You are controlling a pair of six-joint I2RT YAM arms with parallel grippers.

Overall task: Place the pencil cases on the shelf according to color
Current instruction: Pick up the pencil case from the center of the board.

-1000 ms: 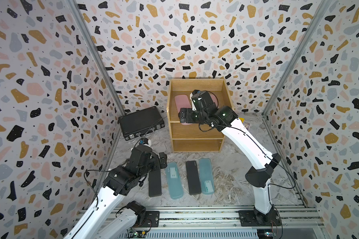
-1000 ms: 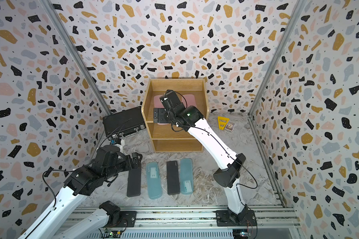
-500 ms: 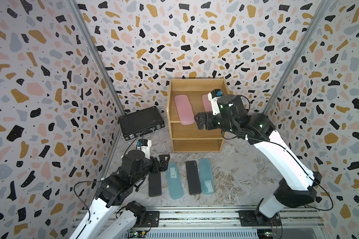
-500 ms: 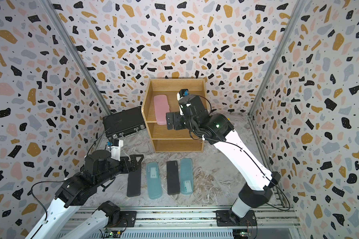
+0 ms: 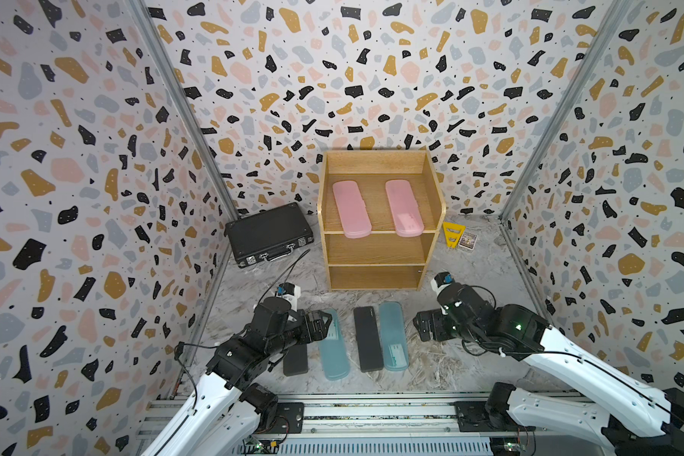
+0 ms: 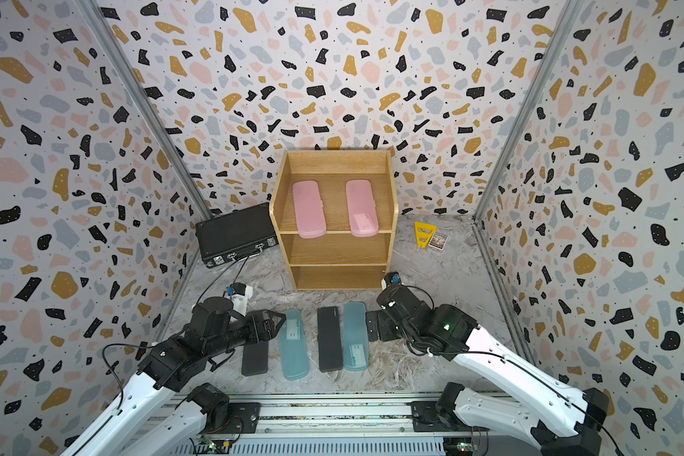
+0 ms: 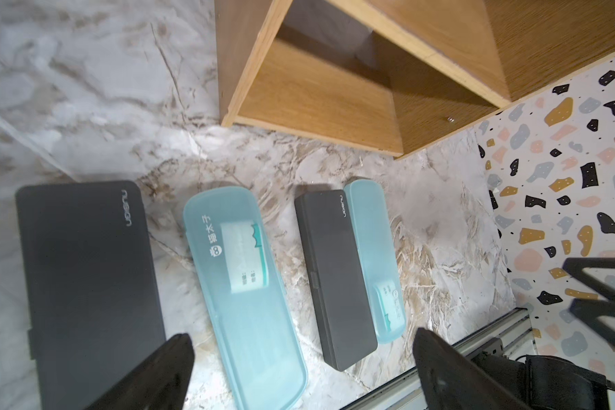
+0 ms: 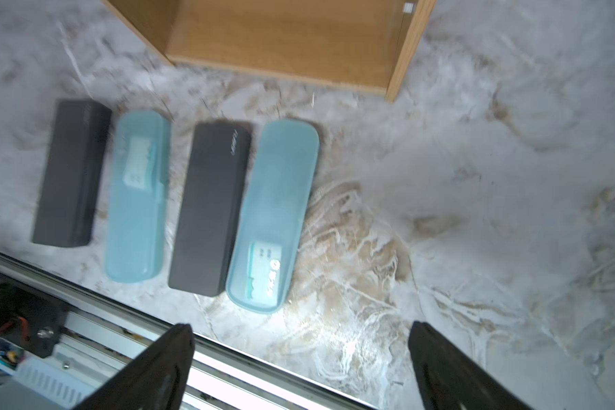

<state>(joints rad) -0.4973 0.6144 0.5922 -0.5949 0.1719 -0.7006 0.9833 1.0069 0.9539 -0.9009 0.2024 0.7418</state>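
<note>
Up on the top tier of the light-brown wooden three-tier shelf (image 5: 376,248), two slim pink plastic pencil cases with rounded ends lay lengthwise and apart. The left pink case (image 5: 351,208) and the right pink case (image 5: 404,207) both poked a bit past the front edge.

Down on the grey marble-look tabletop (image 5: 470,268) in front of the shelf, the other four sat in a row. From the left there was a matte black rectangular case (image 5: 295,359), a translucent teal case (image 5: 333,351), a second black case (image 5: 368,338) and a second teal case (image 5: 393,335). The last two were very close together.

The left gripper (image 7: 300,342) had its fingers spread wide with nothing between them. It hung over the far end of the first black case, probably clear of it, though the angle made that tough to call. The right gripper (image 8: 300,328) was spread wide and empty too, just beside the second teal case on its outer side, not touching.

A black briefcase with metal latches (image 5: 269,233) sat to the left of the shelf, and a small yellow card (image 5: 452,233) to its right.
</note>
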